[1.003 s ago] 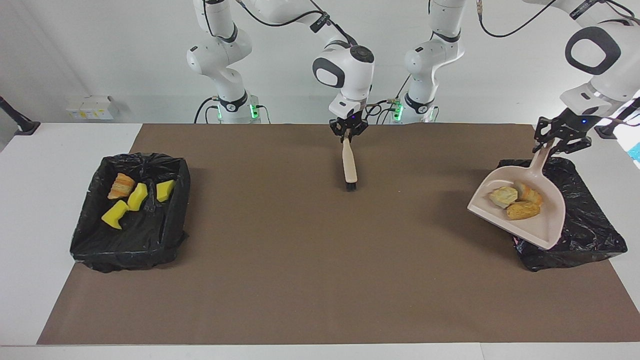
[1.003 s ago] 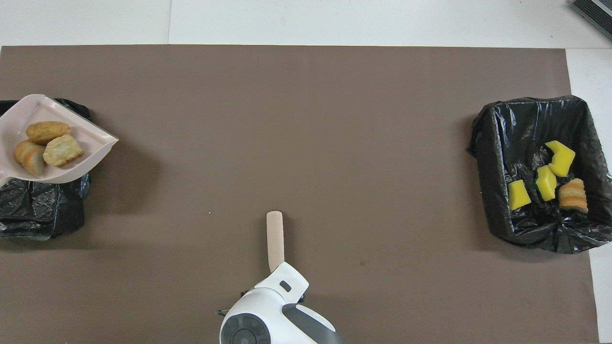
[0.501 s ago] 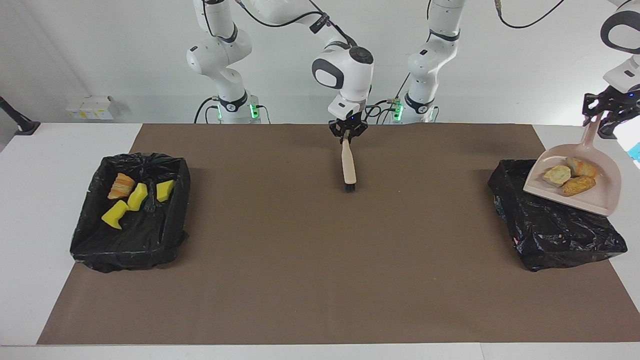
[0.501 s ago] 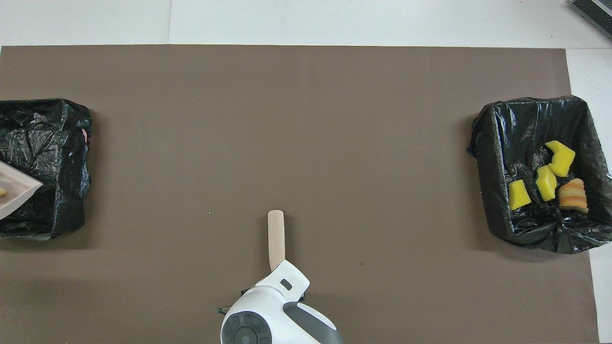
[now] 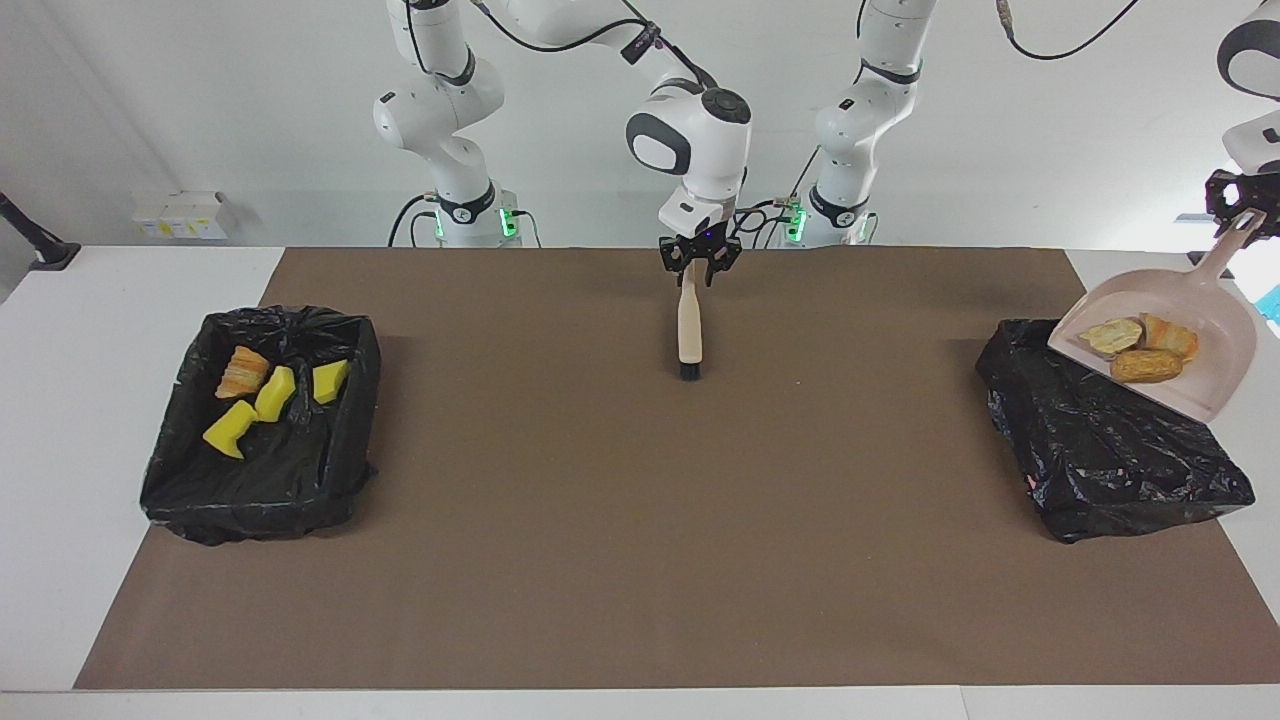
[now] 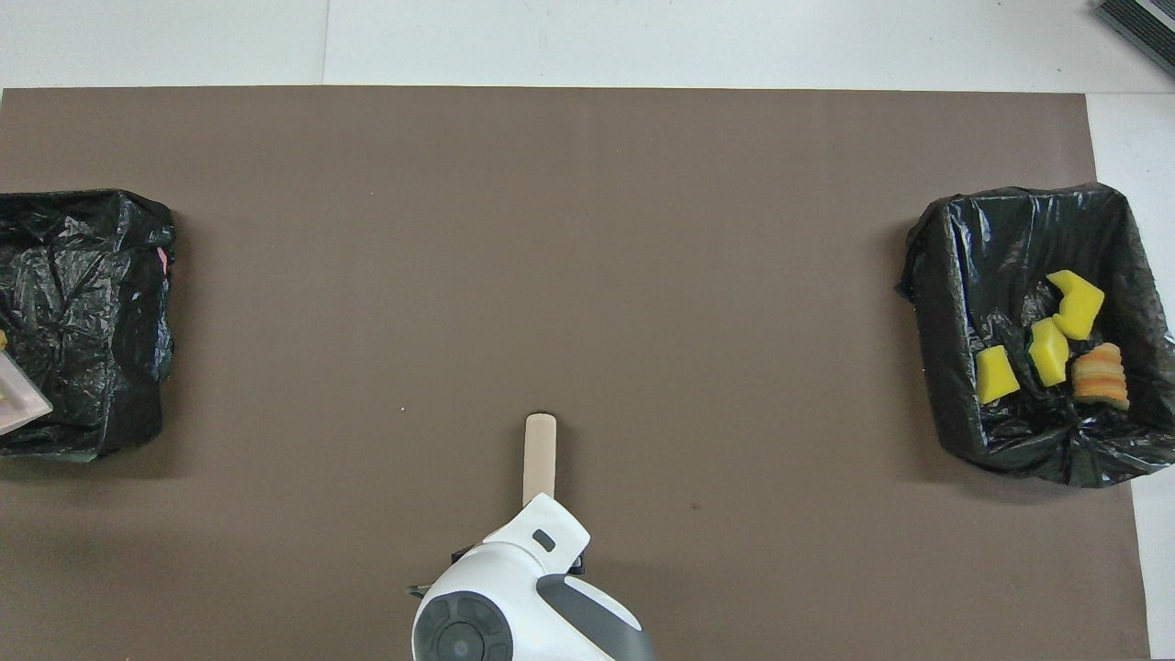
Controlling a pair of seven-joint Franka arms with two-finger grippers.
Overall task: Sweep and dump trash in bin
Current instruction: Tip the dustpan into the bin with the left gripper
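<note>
We see a brown mat covering most of the white surface, with a black-lined bin at each end. The bin at the right arm's end holds three yellow sponge pieces and one striped bread lump. The bin at the left arm's end has only crumpled black liner showing.

The left gripper is up by the picture's edge, its fingers clamped on the handle of the beige dustpan. The pan hangs tilted over the outer edge of that bin, three bread-like lumps lying in its bowl. In the overhead view only a pale corner of the pan shows at the frame's edge, so we cannot tell there how far it overlaps the bin.

The right gripper is over the middle of the mat, close to the robots. The beige-handled brush is below it, black bristles down on the mat. We cannot tell whether the gripper's fingers are gripping the handle or standing apart around it. From above, the arm's white wrist covers the gripper and the handle's upper end.

A white box sits by the wall and a dark object is cut off at the overhead view's corner.
</note>
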